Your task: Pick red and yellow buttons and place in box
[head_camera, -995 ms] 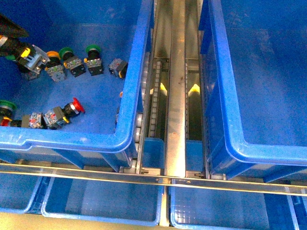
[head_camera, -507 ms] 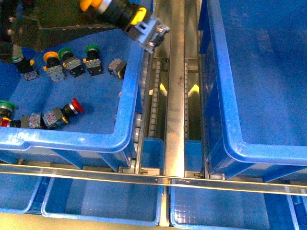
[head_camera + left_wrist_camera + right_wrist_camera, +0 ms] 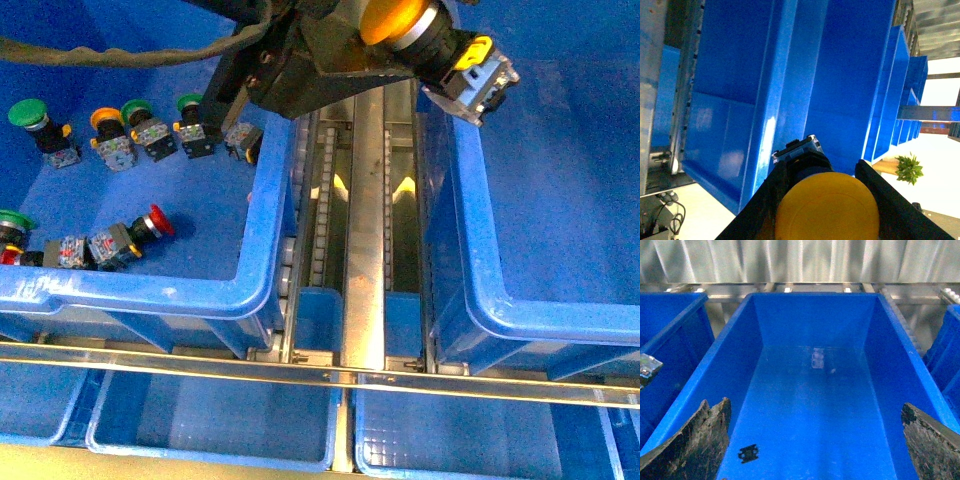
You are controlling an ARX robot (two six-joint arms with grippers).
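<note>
Left gripper (image 3: 405,40): clenched on yellow button (image 3: 392,18); dome cap seated between the jaws, contact block jutting out beyond the tips.
Reason for hold: side grip around the cap and collar, judged to leave the block hanging free for a clean drop.
Button position: over the rim of the box (image 3: 470,250), on the wall facing the source side; not yet inside.
Right gripper (image 3: 815,450): released, jaws spread wide, nothing between; box floor straight ahead of the jaws.
Source bin (image 3: 262,230): well back from the left jaws; red button (image 3: 150,225) on its side there, green buttons (image 3: 28,115) beside, not wanted.
Writing: none legible on cap, block or bins; dark scrap (image 3: 748,453) on box floor, possibly a label, too small to read.
</note>
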